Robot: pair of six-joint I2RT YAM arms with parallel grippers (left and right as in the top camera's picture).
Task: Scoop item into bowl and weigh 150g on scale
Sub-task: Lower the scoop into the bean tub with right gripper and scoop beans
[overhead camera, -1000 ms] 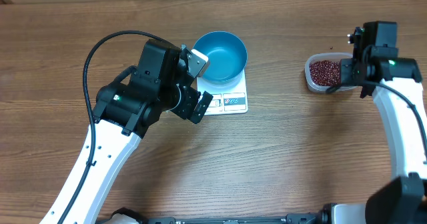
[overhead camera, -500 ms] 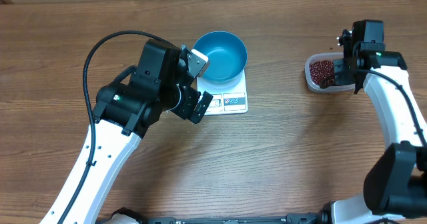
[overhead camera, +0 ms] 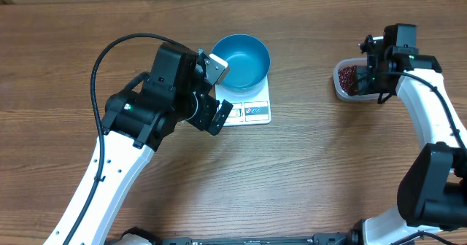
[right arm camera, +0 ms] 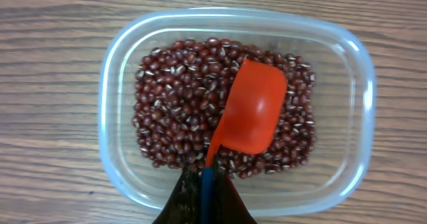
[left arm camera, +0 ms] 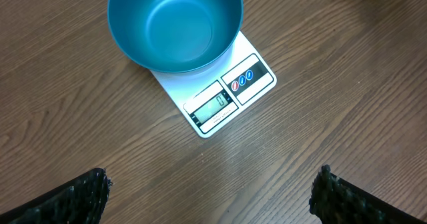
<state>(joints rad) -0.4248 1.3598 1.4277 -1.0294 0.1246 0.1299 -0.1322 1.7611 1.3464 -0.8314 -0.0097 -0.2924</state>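
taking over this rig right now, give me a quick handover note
Left gripper: open, empty, hovering just short of the scale.
Right gripper: shut on the handle of the orange scoop, whose cup lies on the beans in the clear tub.
The blue bowl sits on the scale, empty.
Done: scoop in hand, bowl in place.
Left: all the scooping, then weighing to target.

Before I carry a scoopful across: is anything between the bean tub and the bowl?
Nothing visible. The scoop is in the tub; only bare table lies between that and the bowl on the scale. The open left gripper hovers at the bowl's far side, off that path.
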